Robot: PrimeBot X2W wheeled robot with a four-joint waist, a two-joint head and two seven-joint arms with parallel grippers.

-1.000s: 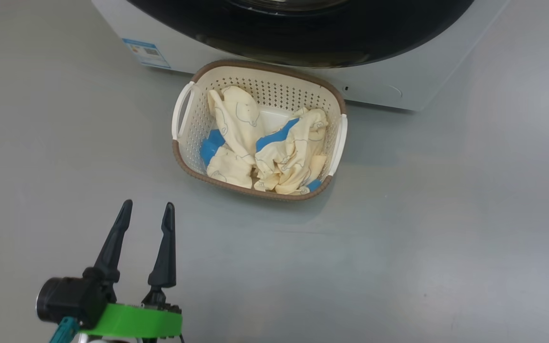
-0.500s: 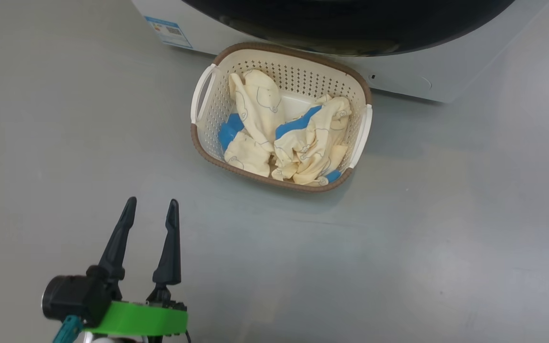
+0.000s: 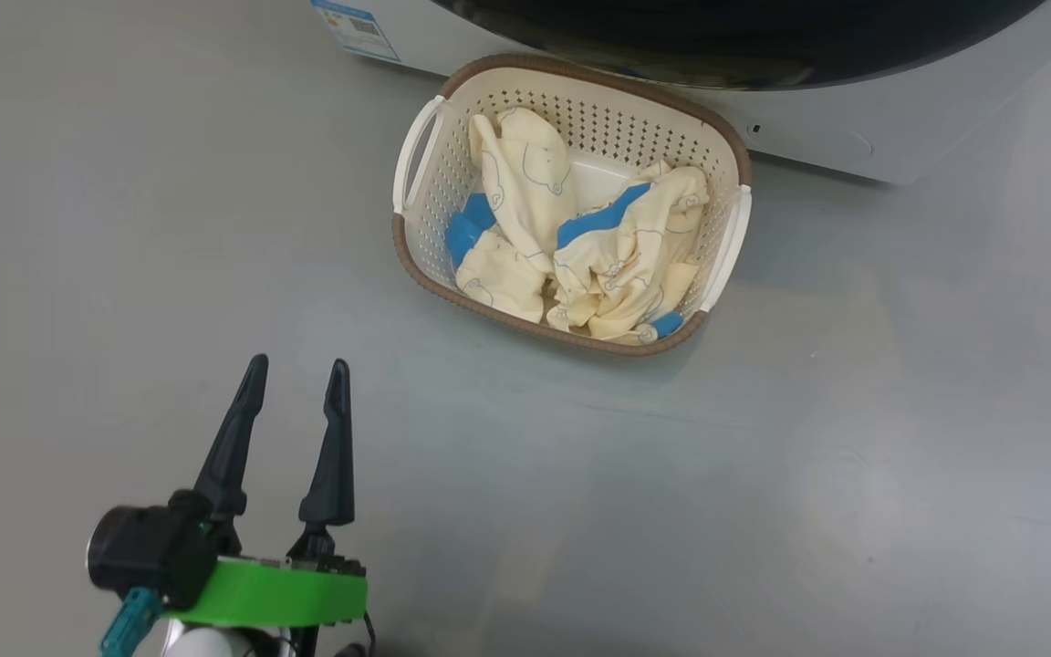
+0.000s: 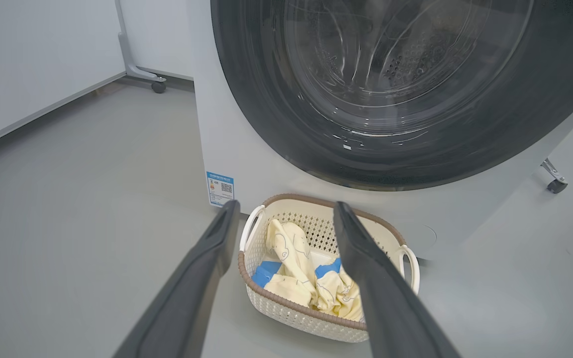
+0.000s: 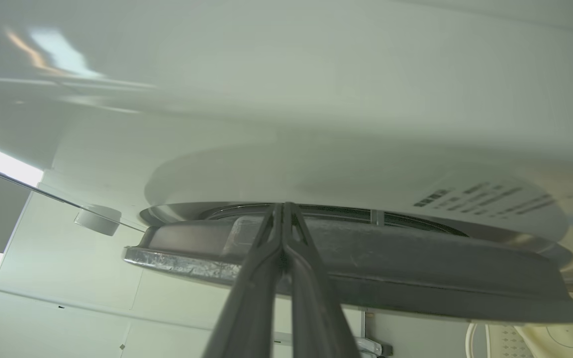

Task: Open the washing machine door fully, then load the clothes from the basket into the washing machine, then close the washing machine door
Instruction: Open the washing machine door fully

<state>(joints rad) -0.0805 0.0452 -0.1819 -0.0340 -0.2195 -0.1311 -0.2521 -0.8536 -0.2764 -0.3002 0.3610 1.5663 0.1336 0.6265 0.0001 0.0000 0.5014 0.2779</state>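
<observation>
The clothes (image 3: pixel 580 255) all lie in the basket (image 3: pixel 617 123), which stands on the floor (image 3: pixel 763 502) just in front of the washing machine (image 3: pixel 817 137). The washing machine door (image 4: pixel 266 109) looks shut or only a little off the front, so I judge that opening it is the step in hand, and loading and closing are left. The right tool (image 5: pixel 282 206), fingers pressed together on nothing, has its tips at the door's edge, while the left tool (image 3: pixel 297 365) hangs wide open and empty, nearer than the basket and to its left.
</observation>
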